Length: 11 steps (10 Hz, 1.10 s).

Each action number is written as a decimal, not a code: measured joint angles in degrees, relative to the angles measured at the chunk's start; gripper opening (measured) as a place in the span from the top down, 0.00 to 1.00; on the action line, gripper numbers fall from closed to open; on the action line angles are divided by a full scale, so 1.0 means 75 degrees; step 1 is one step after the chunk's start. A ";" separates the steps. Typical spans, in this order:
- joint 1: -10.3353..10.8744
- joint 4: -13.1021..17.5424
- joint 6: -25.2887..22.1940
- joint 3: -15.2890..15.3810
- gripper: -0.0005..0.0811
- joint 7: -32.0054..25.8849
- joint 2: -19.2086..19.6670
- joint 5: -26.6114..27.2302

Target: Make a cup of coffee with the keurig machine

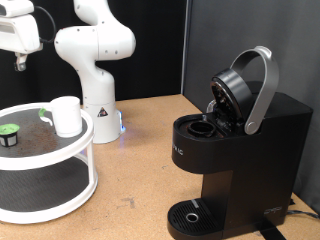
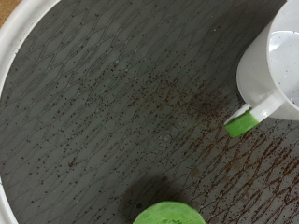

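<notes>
The white cup [image 1: 66,115] stands on the top tier of a round white tray [image 1: 60,150], on its dark mat. In the wrist view the cup [image 2: 277,65] shows with a green mark on its handle. A small dark pod with a green top [image 1: 10,132] sits on the same tier towards the exterior view's left, and its green top [image 2: 168,215] also shows in the wrist view. The black keurig machine [image 1: 240,150] stands at the exterior view's right with its silver-handled lid [image 1: 262,88] raised. My gripper [image 1: 18,60] hangs high above the tray at the exterior view's top left, holding nothing.
The white robot base [image 1: 95,60] stands behind the tray. The two-tier tray has a lower shelf [image 1: 40,190]. The tan table [image 1: 140,190] lies between the tray and the machine. The machine's round drip tray [image 1: 190,215] is at the front.
</notes>
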 joint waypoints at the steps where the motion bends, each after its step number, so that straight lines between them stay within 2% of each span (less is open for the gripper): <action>1: 0.0005 -0.0054 0.0231 -0.0089 0.01 -0.0007 0.0047 0.0002; 3: 0.0039 -0.0176 0.0880 -0.0336 0.01 -0.0006 0.0310 0.0002; 6: 0.0172 -0.0279 0.1815 -0.0670 0.01 -0.0006 0.1019 0.0002; 9: 0.0314 -0.0346 0.2432 -0.0863 0.01 -0.0011 0.1571 0.0002; 11: 0.0364 -0.0426 0.2694 -0.0926 0.01 -0.0045 0.1746 0.0002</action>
